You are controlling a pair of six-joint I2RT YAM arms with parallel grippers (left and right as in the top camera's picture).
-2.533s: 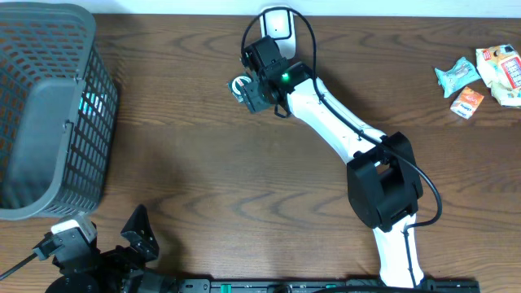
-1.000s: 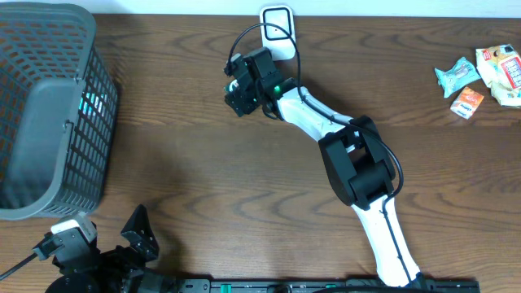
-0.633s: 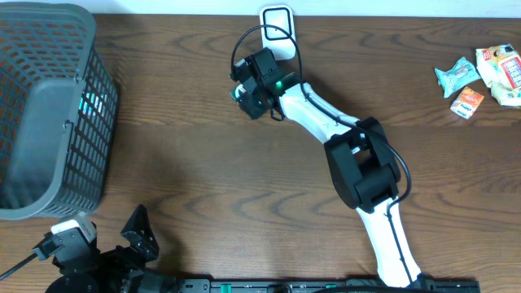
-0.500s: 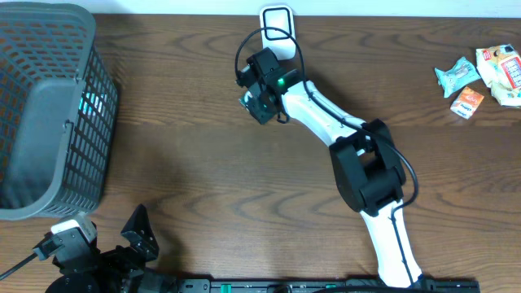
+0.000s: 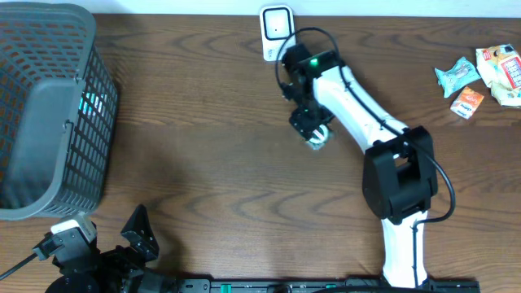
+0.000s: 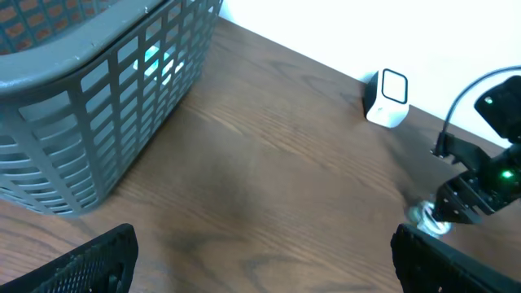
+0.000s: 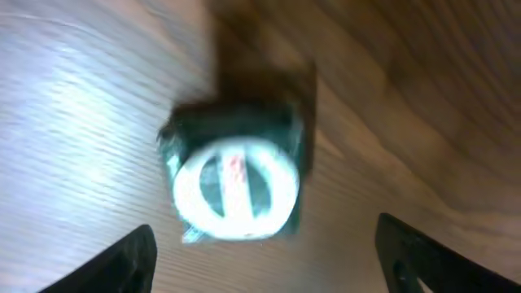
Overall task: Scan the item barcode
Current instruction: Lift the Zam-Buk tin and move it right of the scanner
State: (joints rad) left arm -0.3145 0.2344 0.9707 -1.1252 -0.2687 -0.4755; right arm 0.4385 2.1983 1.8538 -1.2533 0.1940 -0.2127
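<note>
The item point(image 5: 317, 137) is a small green packet with a white ring on top. It lies on the wooden table a little in front of the white scanner point(image 5: 277, 22), which stands at the back edge. My right gripper point(image 5: 310, 126) hovers over the item and is open. In the right wrist view the item point(image 7: 236, 183) is blurred and sits between and beyond the spread fingers point(image 7: 122, 260), touching neither. My left gripper point(image 6: 264, 260) is open and empty at the near left, far from the item point(image 6: 423, 218) and the scanner point(image 6: 387, 98).
A grey mesh basket point(image 5: 89, 106) fills the left end of the table, close to the left arm point(image 5: 134, 232). Several snack packets point(image 5: 480, 77) lie at the back right corner. The right arm's cable loops near the scanner.
The right arm swung from left of the scanner to its right and toward the front. The item it carried now lies on the table, and the jaws stand apart.
</note>
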